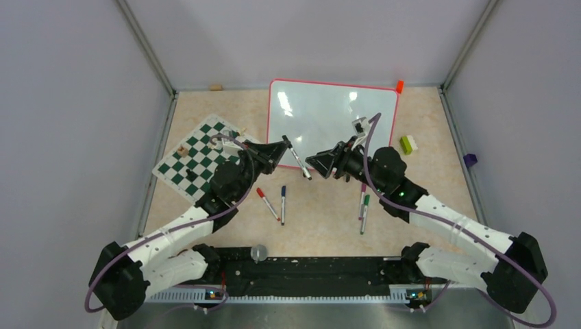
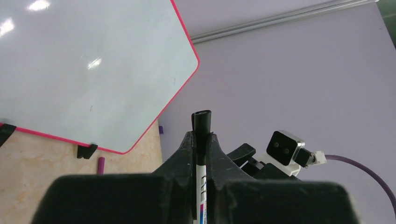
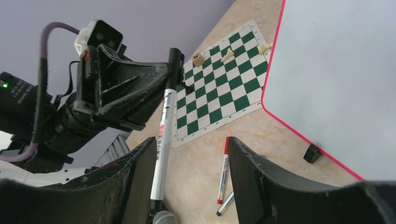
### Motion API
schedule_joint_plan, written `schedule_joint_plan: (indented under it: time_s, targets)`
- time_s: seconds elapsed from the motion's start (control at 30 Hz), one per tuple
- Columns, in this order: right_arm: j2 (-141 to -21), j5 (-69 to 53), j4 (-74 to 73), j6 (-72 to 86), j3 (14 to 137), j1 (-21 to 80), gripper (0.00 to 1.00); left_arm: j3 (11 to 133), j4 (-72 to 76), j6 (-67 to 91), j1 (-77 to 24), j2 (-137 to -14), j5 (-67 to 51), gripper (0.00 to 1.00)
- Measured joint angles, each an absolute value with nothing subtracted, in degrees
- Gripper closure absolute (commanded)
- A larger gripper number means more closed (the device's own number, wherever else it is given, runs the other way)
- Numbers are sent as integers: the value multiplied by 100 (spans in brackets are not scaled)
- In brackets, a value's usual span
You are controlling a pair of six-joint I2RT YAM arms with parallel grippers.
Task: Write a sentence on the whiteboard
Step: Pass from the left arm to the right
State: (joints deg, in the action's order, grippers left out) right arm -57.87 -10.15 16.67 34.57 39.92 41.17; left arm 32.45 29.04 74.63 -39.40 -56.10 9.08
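**A:** Both arms meet over mid-table. The left gripper is clamped tight on a marker, with its fingers pressed on the black cap.

**B:** And the right gripper?

**A:** It's nose to nose with the left one. In its wrist view the jaws are roughly half apart, one finger on each side of the marker's white barrel. There's clear daylight on one side. The barrel runs very close to the other finger, and I can't tell if they touch. There's no grip there.

**B:** Where's the whiteboard?

**A:** It's at the far side of the table by the back wall, red-framed, with a black foot on the tabletop. Both grippers hang in front of its near left corner. The chess mat lies just to its left.

**B:** Any loose pens?

**A:** A red pen and a blue pen lie near the left arm. Two more pens lie by the right arm.
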Motion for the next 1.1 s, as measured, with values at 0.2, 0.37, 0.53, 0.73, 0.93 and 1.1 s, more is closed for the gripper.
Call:
schedule_joint_plan:
  time_s: [0.2, 0.37, 0.53, 0.73, 0.93, 1.1]
  targets:
    - [-6047, -526, 2274, 3463, 3992, 4657, 42, 2912, 3492, 8007, -3940, -5714, 952, 100]
    - [-6198, 148, 2558, 3354, 3992, 5103, 44, 2714, 4099, 8414, -3940, -5782, 1020, 100]
    - [-6322, 681, 2777, 3306, 3992, 5304, 64, 2700, 4532, 8591, -3935, -5953, 1011, 100]
    - [-6359, 1155, 3081, 3365, 3988, 5485, 69, 2591, 4910, 8694, -3911, -6097, 1009, 100]
    - [-6449, 1330, 3306, 3380, 3988, 5520, 62, 2556, 5142, 8772, -3903, -6204, 1020, 100]
    - [-6552, 1400, 3343, 3411, 3988, 5522, 62, 2515, 5345, 8890, -3905, -6294, 985, 100]
